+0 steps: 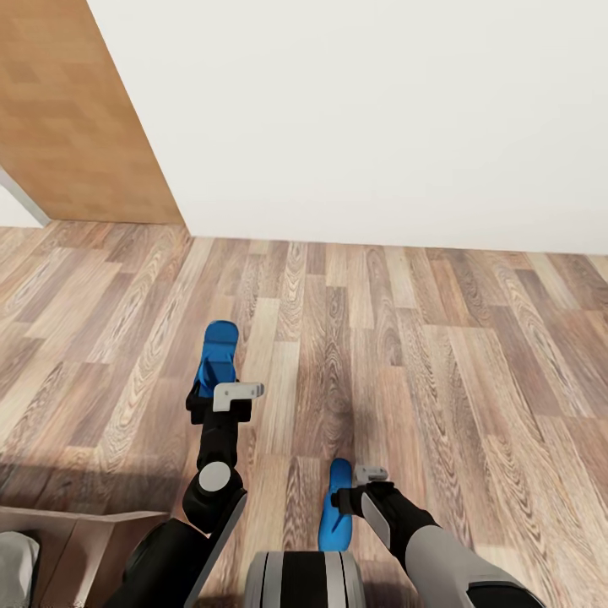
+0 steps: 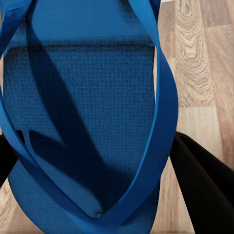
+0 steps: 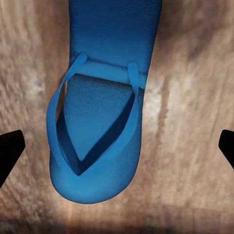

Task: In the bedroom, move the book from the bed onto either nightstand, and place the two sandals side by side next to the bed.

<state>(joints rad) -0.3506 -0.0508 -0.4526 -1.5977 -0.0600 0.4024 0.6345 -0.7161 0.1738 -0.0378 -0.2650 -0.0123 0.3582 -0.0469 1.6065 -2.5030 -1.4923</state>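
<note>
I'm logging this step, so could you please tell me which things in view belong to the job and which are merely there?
Job:
- sandal under the left gripper
- sandal under the right gripper
- bed corner

Merely there:
- wooden door
- white wall
- plank floor

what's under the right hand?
A blue sandal lies strap-up on the wood-plank floor, between the open fingers of the right hand. Whatever is beneath its sole is covered.

Brown wood-plank floor [image 1: 405, 338] under one blue sandal [image 1: 338, 507]
</note>
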